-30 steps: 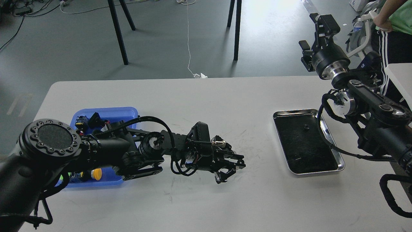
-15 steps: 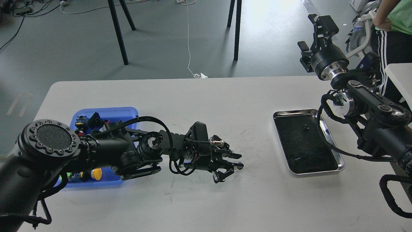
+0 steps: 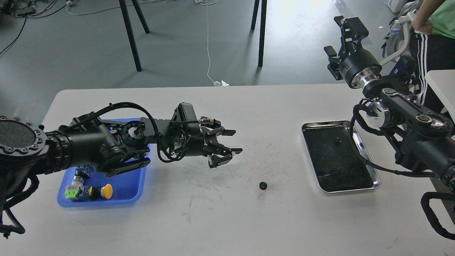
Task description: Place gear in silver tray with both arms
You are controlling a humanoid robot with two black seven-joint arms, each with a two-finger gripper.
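Hiding blue tray [image 3: 106,204] far part: left arm; gear [image 3: 263,185] tiny.

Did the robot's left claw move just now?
Yes. The left gripper pulled back toward the blue tray and lifted away from the silver tray, leaving a small black gear on the table.

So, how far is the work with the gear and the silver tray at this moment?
Roughly halfway. The small black toothed gear lies on the white table, between the open left gripper and the shiny rectangular silver tray. No gripper holds anything. Left: the raised right gripper picks it up and trays it.
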